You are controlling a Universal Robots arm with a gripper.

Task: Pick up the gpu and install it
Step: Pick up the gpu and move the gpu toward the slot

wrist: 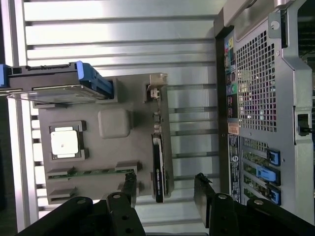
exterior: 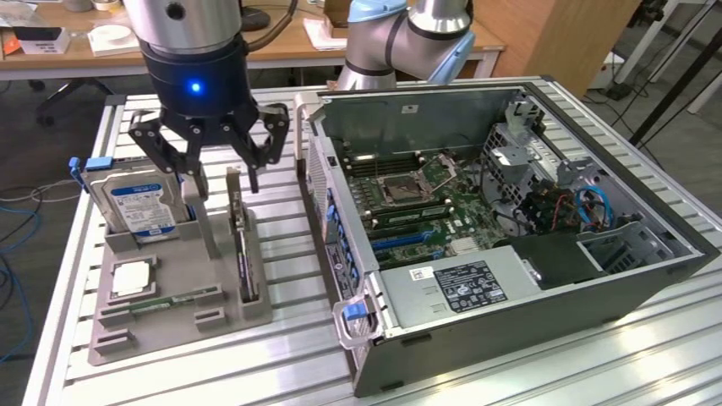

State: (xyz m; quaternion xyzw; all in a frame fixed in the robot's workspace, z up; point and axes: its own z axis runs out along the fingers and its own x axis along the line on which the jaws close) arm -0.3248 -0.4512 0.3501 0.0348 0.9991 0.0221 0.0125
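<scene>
The gpu (exterior: 243, 245) is a thin dark card standing on edge in a slot of the grey holder (exterior: 169, 330). Its silver bracket (exterior: 233, 182) is at the far end. My gripper (exterior: 222, 176) hangs open well above the card, one finger on each side of it and touching nothing. In the wrist view the gpu (wrist: 158, 162) runs along the holder (wrist: 113, 123), with its near end between my spread fingers (wrist: 129, 189) at the gripper (wrist: 165, 192). The open computer case (exterior: 508, 211) lies to the exterior view's right, its motherboard (exterior: 418, 194) exposed.
The holder also carries a silver hard drive (exterior: 141, 203) with a blue-white label, a square processor (exterior: 134, 277) and a narrow green memory stick (exterior: 175, 300). The case's rear panel (wrist: 256, 98) stands close beside the holder. Everything rests on a slatted aluminium table (exterior: 282, 364).
</scene>
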